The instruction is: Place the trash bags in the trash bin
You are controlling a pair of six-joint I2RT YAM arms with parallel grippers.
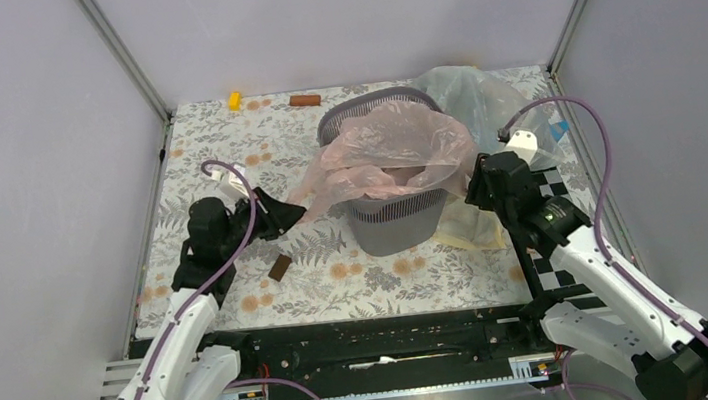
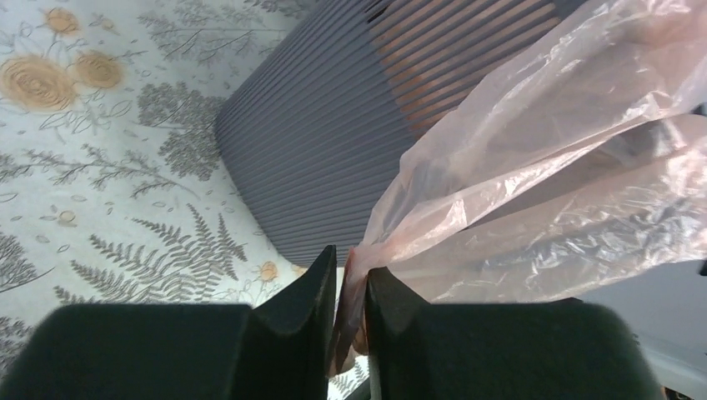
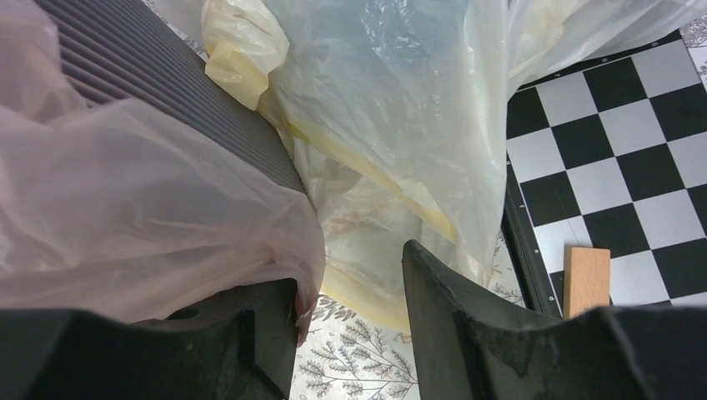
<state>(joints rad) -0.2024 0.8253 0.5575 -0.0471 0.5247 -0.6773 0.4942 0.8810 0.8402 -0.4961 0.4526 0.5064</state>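
Top view: mesh trash bin (image 1: 395, 223) stands upright mid-table on the floral cloth (image 1: 223, 144). The pink trash bag (image 1: 394, 145) lies crumpled over the bin's mouth. It covers most of the opening and spills over the rim at 9 and 3 o'clock; the far rim at 12 shows bare. It is not pushed down inside.

Left gripper (image 1: 281, 211) sits at 9 o'clock of the bin, level with the upper wall. Left wrist view: jaws only a thin slit apart, with a twisted fold of the pink film pinched between the fingers (image 2: 321, 287). The film runs taut from there up to the bin's rim.

Right gripper (image 1: 477, 186) sits at 3 o'clock, close to the bin wall. Right wrist view: jaws roughly half spread, nothing clamped. The bag's edge drapes over one finger (image 3: 271, 321); the other stands free. Through the gap, a clear bag with a yellow band (image 3: 400, 108) lies against the bin.

Other items:
- checkerboard (image 3: 617, 158) at 3 o'clock, with a wooden block (image 3: 586, 279) on it
- dark brown block (image 1: 280, 268) at 8 o'clock
- yellow block (image 1: 235, 100) and brown block (image 1: 304, 100) at 11 o'clock, at the far edge
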